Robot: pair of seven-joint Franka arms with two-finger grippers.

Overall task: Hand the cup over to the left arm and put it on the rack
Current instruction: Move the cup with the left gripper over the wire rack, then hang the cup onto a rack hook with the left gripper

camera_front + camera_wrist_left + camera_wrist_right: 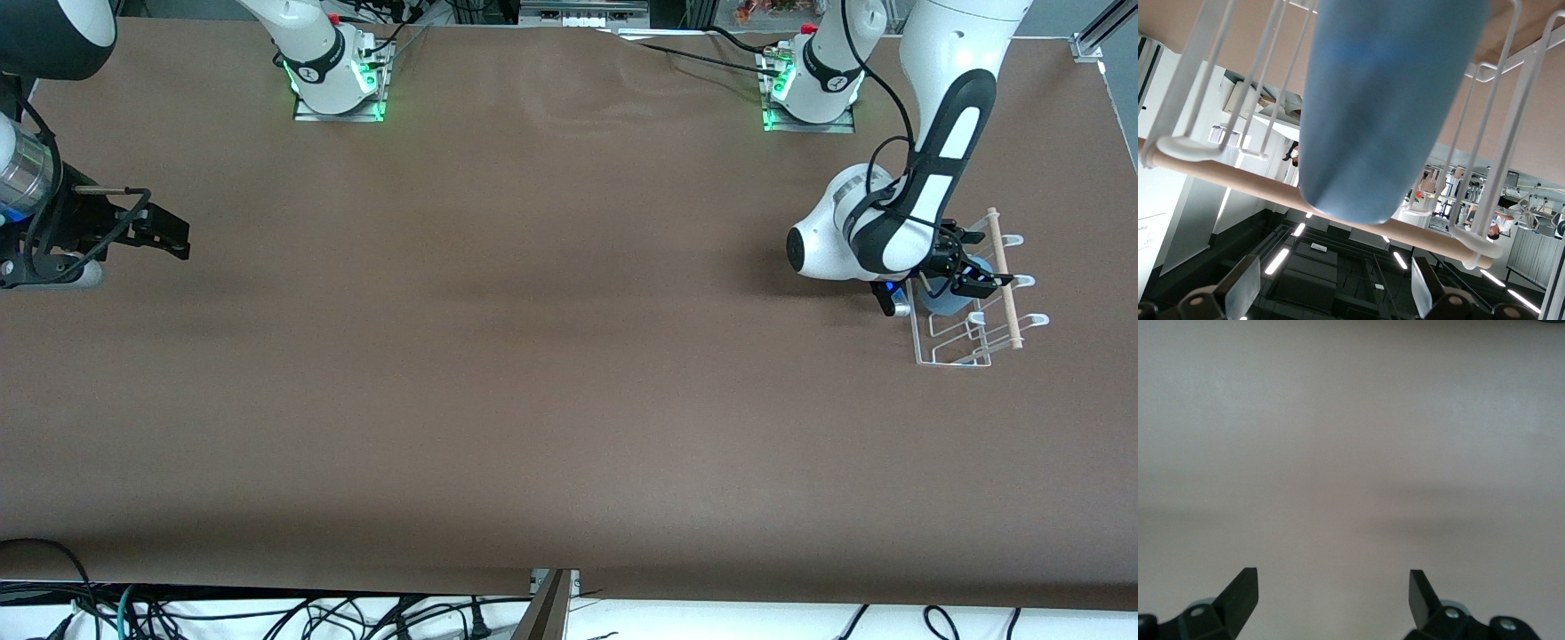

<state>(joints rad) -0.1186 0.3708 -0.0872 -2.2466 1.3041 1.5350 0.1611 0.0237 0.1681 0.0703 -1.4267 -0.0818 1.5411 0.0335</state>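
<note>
Looking at the front view first, the left arm (942,151) reaches down from the top of the frame to the rack (949,363), which sits on the worktop (533,356) at the left arm's end. The cup (942,304) is in the rack, in the part higher up in the frame, beside the wooden bar (1011,311). The left gripper (969,277) is right at the cup. The right gripper (164,233) waits over the worktop at the right arm's end, at about the same height in the frame.

The left wrist view shows the cup (1385,107) between the rack's white wires (1521,127), with the wooden bar (1238,175) crossing by its end. The left gripper (1331,293) is wide open. Its fingers (1241,293) stand apart and do not touch the cup.

The right wrist view shows only bare worktop (1351,453). The right gripper (1331,600) is wide open too, with nothing between its fingers (1241,593).

I think the cup is now set down, so the job left is to let go well. The left gripper should keep its fingers wide and back away slowly and straight. It must not bump the wires or the bar, or the light cup could tip out.
</note>
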